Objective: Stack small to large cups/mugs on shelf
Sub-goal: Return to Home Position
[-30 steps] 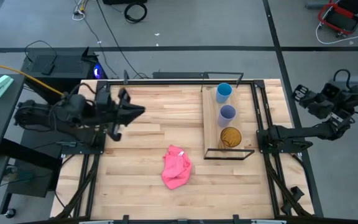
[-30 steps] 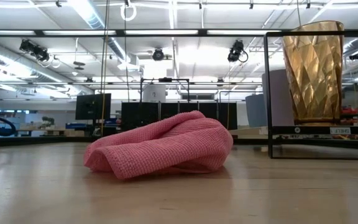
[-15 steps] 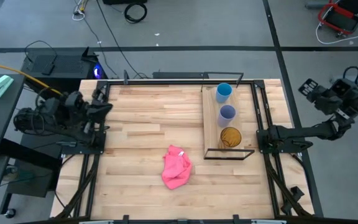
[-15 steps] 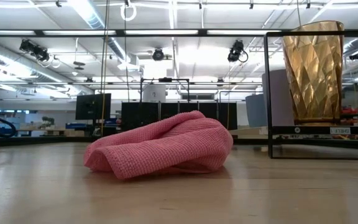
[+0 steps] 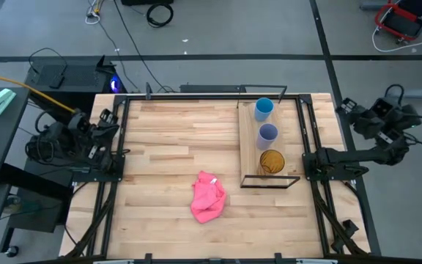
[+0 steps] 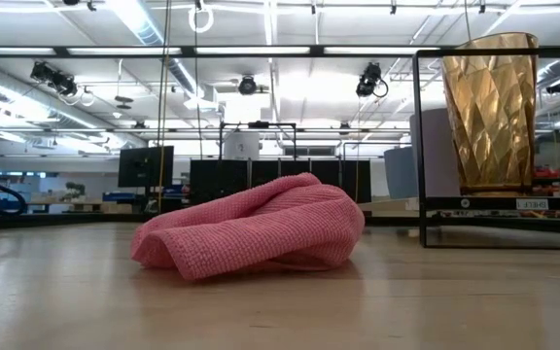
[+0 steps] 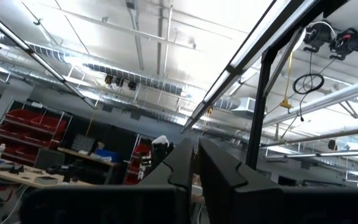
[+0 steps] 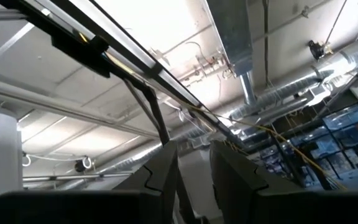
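Observation:
Three cups stand upright in a row on the wood shelf (image 5: 250, 150) at the table's right. The light blue cup (image 5: 264, 108) is farthest, the lavender cup (image 5: 268, 133) is in the middle, and the amber cup (image 5: 272, 160) is nearest. In the low view the amber cup (image 6: 489, 107) rests by its base on the shelf board (image 6: 513, 204). My left gripper (image 5: 114, 117) is folded back at the table's left edge, shut and empty; its fingers (image 7: 185, 165) point up at the ceiling. My right gripper (image 5: 347, 108) is beyond the table's right edge, open a little (image 8: 194, 171) and empty.
A crumpled pink cloth (image 5: 208, 196) lies on the butcher-block table near the front, left of the shelf; it also shows in the low view (image 6: 256, 233). The shelf's thin black frame (image 5: 271, 182) rises around the cups. Bare tabletop lies between the left arm and the shelf.
My left gripper has drawn back from over the table toward the left edge and folded in by its base. My right gripper has shifted a little beyond the right edge. The cups and cloth have stayed still.

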`<state>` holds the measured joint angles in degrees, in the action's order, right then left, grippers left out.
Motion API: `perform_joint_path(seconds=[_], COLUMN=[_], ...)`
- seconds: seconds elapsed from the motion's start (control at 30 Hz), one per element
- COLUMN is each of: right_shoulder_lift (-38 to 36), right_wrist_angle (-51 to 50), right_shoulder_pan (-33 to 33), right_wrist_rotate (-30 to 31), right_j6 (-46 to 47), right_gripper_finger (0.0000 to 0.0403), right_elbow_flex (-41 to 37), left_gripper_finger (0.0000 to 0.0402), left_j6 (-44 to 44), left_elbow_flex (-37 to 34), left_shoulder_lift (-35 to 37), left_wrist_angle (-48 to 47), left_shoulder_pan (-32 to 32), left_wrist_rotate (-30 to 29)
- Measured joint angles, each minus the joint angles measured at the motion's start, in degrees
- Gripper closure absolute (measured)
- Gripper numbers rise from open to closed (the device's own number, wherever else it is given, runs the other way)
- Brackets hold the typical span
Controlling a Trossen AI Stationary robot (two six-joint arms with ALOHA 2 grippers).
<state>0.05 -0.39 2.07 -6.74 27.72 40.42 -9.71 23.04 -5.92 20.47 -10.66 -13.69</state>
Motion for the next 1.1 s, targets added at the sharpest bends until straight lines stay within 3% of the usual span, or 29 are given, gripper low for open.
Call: perform_joint_path(seconds=[0.27,0.47,0.87,1.1], right_shoulder_lift=[0.0,-0.1,0.0,0.0], right_wrist_angle=[11.4,22.5,40.8,46.9], right_shoulder_pan=[0.0,0.0,0.0,0.0], right_wrist_rotate=[-0.2,-1.7,-2.4,-2.3], right_j6=[3.6,7.7,13.0,15.2], right_gripper_finger=[0.0300,0.0300,0.0300,0.0300], right_elbow_flex=[-10.3,-17.8,-31.8,-37.2], left_gripper_finger=[0.0365,0.0362,0.0369,0.0361], left_j6=[-1.7,-3.2,-5.1,-8.1], left_elbow_flex=[-6.3,-9.9,-10.5,-13.4], left_shoulder_lift=[5.7,5.7,5.7,5.6], left_wrist_angle=[1.5,6.1,4.2,5.9], left_shoulder_pan=[0.0,0.0,0.0,0.0], left_wrist_rotate=[-0.1,-0.2,-0.2,-0.4])
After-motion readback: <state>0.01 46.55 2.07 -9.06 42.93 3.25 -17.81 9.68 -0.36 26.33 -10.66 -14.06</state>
